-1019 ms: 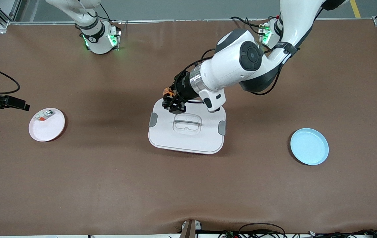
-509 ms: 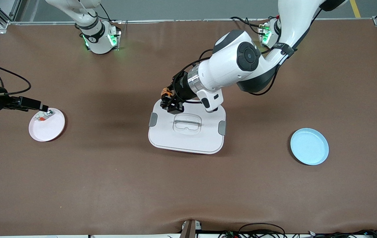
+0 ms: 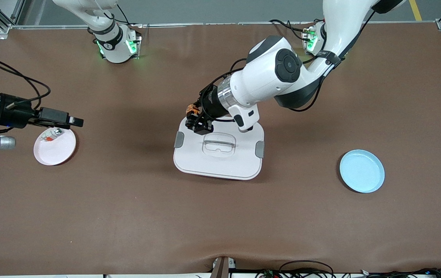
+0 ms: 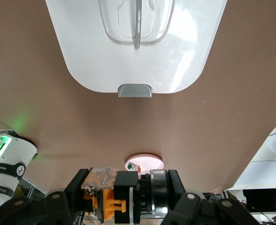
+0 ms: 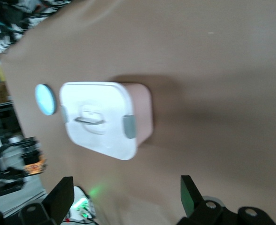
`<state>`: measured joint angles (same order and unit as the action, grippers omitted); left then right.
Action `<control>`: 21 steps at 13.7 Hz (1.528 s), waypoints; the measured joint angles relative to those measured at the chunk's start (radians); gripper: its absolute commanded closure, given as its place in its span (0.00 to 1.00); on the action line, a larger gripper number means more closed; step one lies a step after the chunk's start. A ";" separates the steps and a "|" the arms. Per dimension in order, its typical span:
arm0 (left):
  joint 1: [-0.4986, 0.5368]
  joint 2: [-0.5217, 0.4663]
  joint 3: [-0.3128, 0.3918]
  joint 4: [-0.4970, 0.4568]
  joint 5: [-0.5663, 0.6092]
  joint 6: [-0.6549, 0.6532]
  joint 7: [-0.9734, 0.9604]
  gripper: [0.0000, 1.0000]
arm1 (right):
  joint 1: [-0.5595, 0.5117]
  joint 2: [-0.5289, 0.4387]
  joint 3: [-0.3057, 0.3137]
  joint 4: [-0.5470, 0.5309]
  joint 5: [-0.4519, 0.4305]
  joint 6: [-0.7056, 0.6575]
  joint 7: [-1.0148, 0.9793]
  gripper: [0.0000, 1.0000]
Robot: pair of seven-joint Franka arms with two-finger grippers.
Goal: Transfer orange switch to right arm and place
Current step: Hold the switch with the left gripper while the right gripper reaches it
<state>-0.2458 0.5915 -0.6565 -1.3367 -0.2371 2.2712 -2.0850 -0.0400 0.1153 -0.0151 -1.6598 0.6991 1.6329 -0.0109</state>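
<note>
The switch [image 3: 193, 108] is clamped in the left end effector [image 3: 196, 119], over the box [image 3: 220, 160] lid's edge at frame centre. It looks light, rigid and slick, so I'd grip its free black barrel end. The right end effector [image 3: 74, 122], fingers apart, has come in from the frame's left edge and now hangs over the pink plate [image 3: 56, 152].

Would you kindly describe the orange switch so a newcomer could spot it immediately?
Find the white lidded box mid-table; the left gripper hangs over its edge toward the robots' bases. The orange switch, a tiny black stub with orange parts, is clamped there, unlike the silver-white piece lying on the pink plate.
</note>
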 measured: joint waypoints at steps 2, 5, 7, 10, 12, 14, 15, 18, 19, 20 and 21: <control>-0.008 0.001 0.007 0.000 0.000 0.003 0.000 1.00 | 0.042 -0.049 0.001 -0.052 0.029 0.044 -0.001 0.00; -0.009 0.000 0.008 0.003 0.000 0.004 0.000 1.00 | 0.113 -0.075 0.005 -0.086 0.034 0.111 -0.001 0.00; -0.011 0.000 0.009 0.004 0.000 0.004 0.000 1.00 | 0.165 -0.075 0.006 -0.110 0.045 0.172 0.000 0.00; -0.014 0.001 0.010 0.005 0.000 0.004 0.000 1.00 | 0.245 -0.075 0.008 -0.160 0.077 0.292 0.020 0.00; -0.015 0.001 0.010 0.005 0.000 0.004 0.000 1.00 | 0.302 -0.075 0.008 -0.173 0.084 0.365 0.082 0.00; -0.015 0.001 0.011 0.005 0.000 0.004 0.000 1.00 | 0.351 -0.075 0.009 -0.173 0.084 0.408 0.140 0.00; -0.015 0.001 0.012 0.005 0.000 0.004 0.000 1.00 | 0.366 -0.075 0.009 -0.174 0.084 0.416 0.155 0.00; -0.015 0.001 0.014 0.005 0.000 0.004 0.000 1.00 | 0.400 -0.075 0.008 -0.199 0.084 0.461 0.166 0.00; -0.015 0.001 0.014 0.005 0.000 0.004 0.000 1.00 | 0.414 -0.075 0.008 -0.213 0.084 0.486 0.169 0.00; -0.015 0.001 0.014 0.005 0.000 0.004 0.000 1.00 | 0.430 -0.075 0.008 -0.227 0.084 0.514 0.178 0.00; -0.015 0.001 0.014 0.005 0.000 0.004 0.000 1.00 | 0.448 -0.075 0.008 -0.239 0.084 0.545 0.188 0.00</control>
<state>-0.2610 0.5922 -0.6425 -1.3318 -0.2371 2.2749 -2.0850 0.4085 0.0407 -0.0071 -1.8992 0.7831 2.1782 0.1775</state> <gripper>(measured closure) 0.278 0.000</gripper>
